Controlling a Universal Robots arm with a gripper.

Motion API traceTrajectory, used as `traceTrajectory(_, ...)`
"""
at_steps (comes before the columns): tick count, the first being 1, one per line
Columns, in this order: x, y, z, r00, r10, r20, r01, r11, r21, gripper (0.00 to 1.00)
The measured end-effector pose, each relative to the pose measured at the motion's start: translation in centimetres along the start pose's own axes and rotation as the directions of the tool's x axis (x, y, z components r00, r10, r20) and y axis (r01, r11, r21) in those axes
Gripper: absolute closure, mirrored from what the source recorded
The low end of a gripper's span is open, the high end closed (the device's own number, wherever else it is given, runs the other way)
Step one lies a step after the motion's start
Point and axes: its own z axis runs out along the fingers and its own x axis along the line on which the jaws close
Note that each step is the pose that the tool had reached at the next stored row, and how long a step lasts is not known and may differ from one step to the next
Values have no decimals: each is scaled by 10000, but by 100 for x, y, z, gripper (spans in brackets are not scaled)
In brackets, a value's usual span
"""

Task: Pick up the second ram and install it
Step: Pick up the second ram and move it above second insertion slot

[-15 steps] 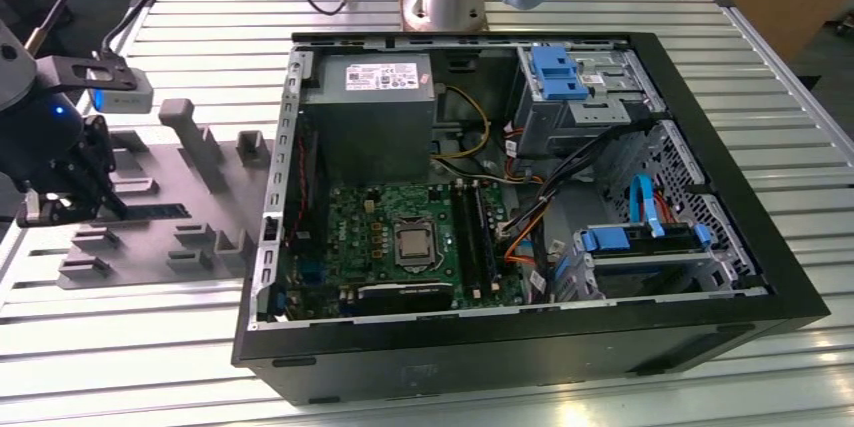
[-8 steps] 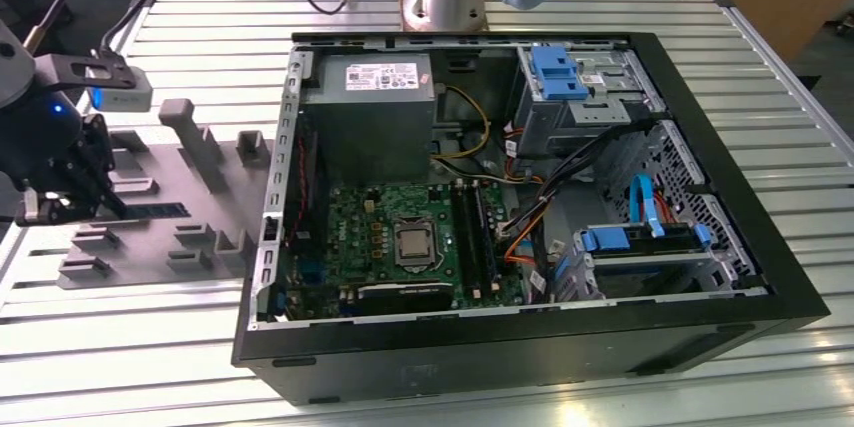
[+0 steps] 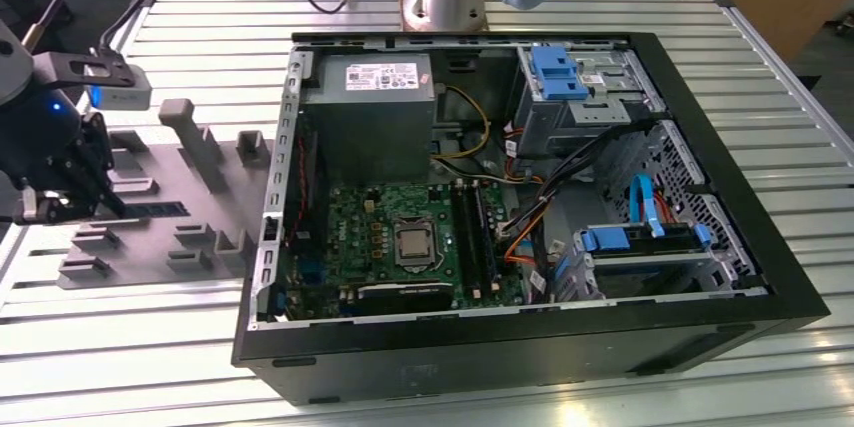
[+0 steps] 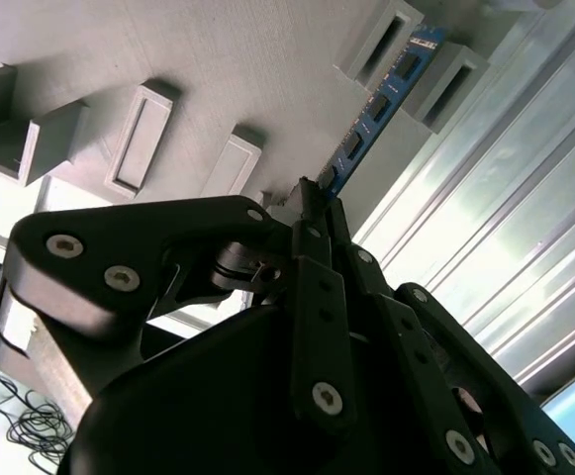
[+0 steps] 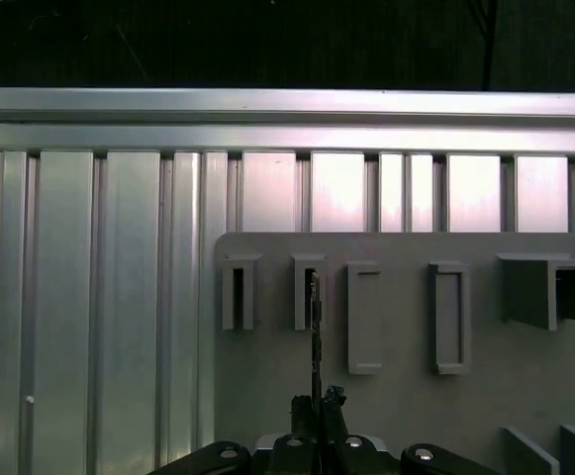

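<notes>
gripper [image 4: 312,198]: parked over the grey fixture [image 3: 150,165], fingers pulled in tight and pinched on the near end of the second ram [image 4: 376,104], as far as can be made out in both wrist views

second ram: held on edge above the fixture, far end free; seen edge-on in the first wrist view [image 5: 314,327]

fixture: laid flat on the slatted metal table [image 3: 134,347]

PC case [image 3: 534,352]: opened up, set just beside the fixture, well apart from the gripper
</notes>
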Motion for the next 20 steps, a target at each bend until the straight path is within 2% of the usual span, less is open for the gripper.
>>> traceTrajectory(20,-7,0,-64,10000,0,-2,0,10000,0,86)
